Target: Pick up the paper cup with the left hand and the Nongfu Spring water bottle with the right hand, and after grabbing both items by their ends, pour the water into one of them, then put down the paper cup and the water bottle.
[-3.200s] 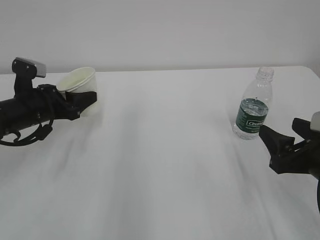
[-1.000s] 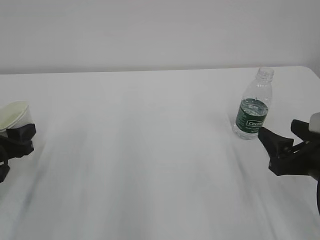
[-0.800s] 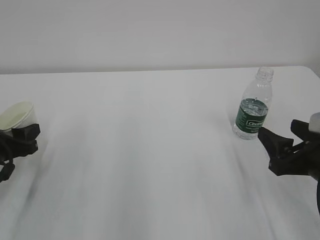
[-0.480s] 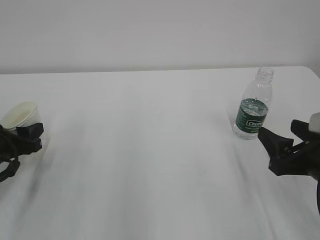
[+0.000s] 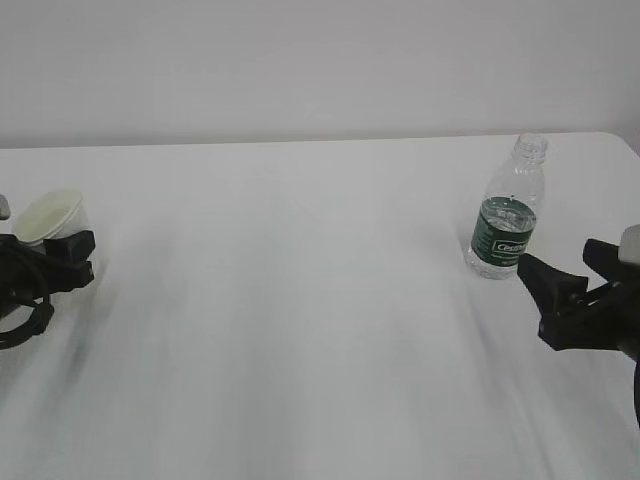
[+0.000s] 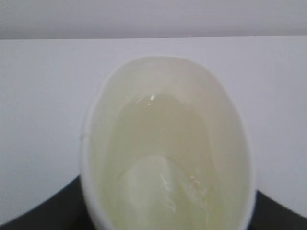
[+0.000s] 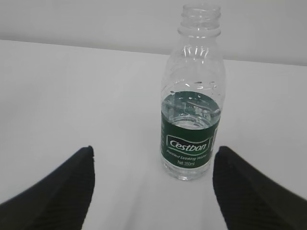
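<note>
The cream paper cup sits at the far left, tilted, with my left gripper shut on its lower wall. In the left wrist view the cup fills the frame, mouth toward the camera, with black fingers at both bottom corners. Whether liquid lies inside is unclear. The capless water bottle stands upright at the right, with a green label and water up to about the label's top. My right gripper is open just in front of the bottle, not touching it.
The white table runs to a pale wall behind. Its right rear corner lies just past the bottle. Nothing else stands on the table.
My left gripper with the cup has slid rightward from the frame's left edge, and the cup now shows more fully. The right gripper and the bottle have not moved.
</note>
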You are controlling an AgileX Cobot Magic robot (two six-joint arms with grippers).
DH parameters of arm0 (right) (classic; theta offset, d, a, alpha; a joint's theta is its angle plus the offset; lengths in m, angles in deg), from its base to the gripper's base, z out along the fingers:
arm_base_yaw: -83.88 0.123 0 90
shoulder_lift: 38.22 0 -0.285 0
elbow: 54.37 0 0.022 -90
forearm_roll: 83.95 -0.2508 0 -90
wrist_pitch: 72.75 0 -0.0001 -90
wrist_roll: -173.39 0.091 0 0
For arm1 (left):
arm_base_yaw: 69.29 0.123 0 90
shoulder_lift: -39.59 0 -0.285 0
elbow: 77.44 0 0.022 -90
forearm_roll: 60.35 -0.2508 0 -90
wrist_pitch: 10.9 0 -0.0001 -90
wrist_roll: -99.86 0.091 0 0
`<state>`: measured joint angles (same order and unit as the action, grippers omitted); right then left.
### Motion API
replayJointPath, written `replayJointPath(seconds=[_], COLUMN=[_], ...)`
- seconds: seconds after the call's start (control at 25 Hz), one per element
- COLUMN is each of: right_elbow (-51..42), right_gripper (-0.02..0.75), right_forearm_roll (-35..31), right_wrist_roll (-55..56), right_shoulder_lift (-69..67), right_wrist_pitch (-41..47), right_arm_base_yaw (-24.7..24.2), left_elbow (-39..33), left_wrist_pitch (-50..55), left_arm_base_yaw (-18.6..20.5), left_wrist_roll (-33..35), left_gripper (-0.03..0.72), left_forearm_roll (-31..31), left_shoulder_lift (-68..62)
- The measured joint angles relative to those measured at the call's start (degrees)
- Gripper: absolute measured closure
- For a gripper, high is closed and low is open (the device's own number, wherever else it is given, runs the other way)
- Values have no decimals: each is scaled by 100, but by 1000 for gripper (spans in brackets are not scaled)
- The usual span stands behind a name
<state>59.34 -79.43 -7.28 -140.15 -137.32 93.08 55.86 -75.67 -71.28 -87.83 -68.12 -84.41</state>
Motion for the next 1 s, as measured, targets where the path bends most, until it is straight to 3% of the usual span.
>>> replayJointPath(seconds=[1.0], right_elbow=[0], right_gripper=[152], right_forearm_roll=[-20], right_wrist_roll=[0], right_shoulder_lift=[0], right_wrist_pitch=[6], right_arm_base_yaw=[0], left_elbow=[406], left_wrist_pitch=[-198], left_arm_base_yaw=[0], left_wrist_roll=[-38], left_gripper=[295], left_forearm_roll=[-64], left_shoulder_lift=[-714])
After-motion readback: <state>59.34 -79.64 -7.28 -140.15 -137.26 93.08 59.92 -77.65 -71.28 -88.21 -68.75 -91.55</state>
